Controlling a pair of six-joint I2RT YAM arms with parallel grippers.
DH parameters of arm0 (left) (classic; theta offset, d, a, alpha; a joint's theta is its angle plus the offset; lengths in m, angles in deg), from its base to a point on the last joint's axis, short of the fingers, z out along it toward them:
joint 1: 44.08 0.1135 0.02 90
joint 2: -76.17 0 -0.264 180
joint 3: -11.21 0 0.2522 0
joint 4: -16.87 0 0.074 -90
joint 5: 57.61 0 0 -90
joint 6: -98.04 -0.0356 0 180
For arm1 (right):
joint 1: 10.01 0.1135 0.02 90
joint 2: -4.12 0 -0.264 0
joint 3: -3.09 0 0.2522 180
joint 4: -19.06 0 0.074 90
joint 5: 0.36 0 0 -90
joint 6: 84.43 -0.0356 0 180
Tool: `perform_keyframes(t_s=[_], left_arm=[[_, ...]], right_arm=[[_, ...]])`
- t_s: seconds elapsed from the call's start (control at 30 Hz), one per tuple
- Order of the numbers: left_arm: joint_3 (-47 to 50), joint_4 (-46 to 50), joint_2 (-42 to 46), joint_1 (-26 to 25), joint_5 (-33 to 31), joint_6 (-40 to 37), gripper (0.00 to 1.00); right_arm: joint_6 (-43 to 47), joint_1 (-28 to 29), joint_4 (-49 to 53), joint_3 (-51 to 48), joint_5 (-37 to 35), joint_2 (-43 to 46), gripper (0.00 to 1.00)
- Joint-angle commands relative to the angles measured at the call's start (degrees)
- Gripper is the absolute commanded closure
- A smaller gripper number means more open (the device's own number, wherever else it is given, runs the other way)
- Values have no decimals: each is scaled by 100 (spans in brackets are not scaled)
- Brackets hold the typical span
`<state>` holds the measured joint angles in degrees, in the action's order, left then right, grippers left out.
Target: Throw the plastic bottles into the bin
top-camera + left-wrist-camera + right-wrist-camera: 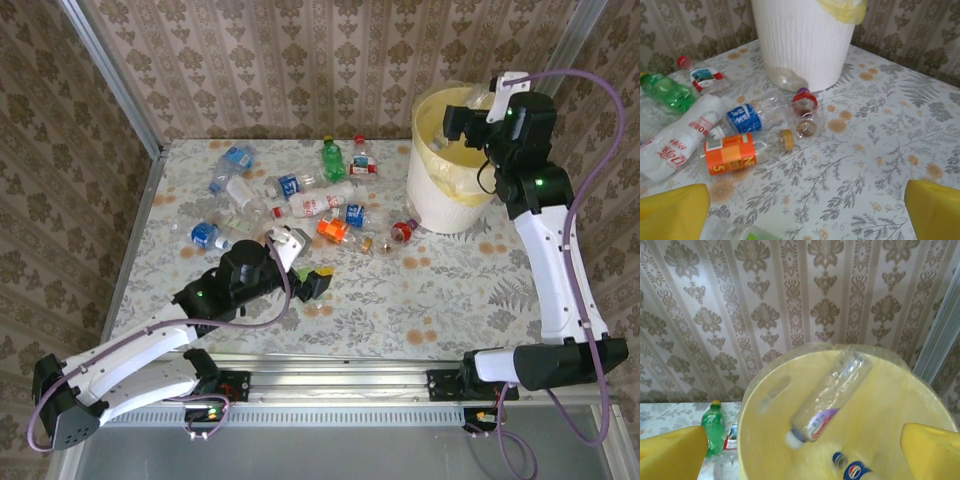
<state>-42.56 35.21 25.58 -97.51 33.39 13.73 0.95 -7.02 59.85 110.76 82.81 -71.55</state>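
Overhead, we read the flower-patterned table with the white ribbed cylindrical bin lined in translucent yellow plastic at two o'clock. The right gripper hangs over the bin's mouth, jaws spread and empty; a clear purple-labelled plastic bottle lies tilted inside the liner. The left gripper, also spread and holding nothing, hovers low near centre, with the clear orange-labelled bottle at its one o'clock. Other plastic bottles scatter from ten to one o'clock. We judge them light, thin-walled, slick and prone to rolling; take the mid-body across the label. Open table lies from four to six o'clock; the bin wall crowds the nearest bottles.
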Motion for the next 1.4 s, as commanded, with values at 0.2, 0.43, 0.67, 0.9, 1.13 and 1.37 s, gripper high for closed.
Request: perform_keyframes(t_s=[0.2,0.43,0.67,0.9,1.13,1.37], left_arm=[[178,826,-59,656,-425,1246,0],[-68,1587,-838,990,-490,1731,0],[-455,1738,-1787,1114,-315,2012,0],[-964,1568,-2712,1257,108,2197,0],[-1523,1988,-3772,1274,91,2314,1],[-1626,2394,-4299,1190,-201,2326,5]], right_arm=[[-468,5,585,-405,912,949,0],[-978,17,772,-1074,2004,1373,0],[-1192,226,761,-2026,2693,1783,0],[-1032,684,938,-2717,2722,1955,0],[-988,1071,980,-3092,2584,2061,0],[-962,1133,978,-3216,2547,2162,0]])
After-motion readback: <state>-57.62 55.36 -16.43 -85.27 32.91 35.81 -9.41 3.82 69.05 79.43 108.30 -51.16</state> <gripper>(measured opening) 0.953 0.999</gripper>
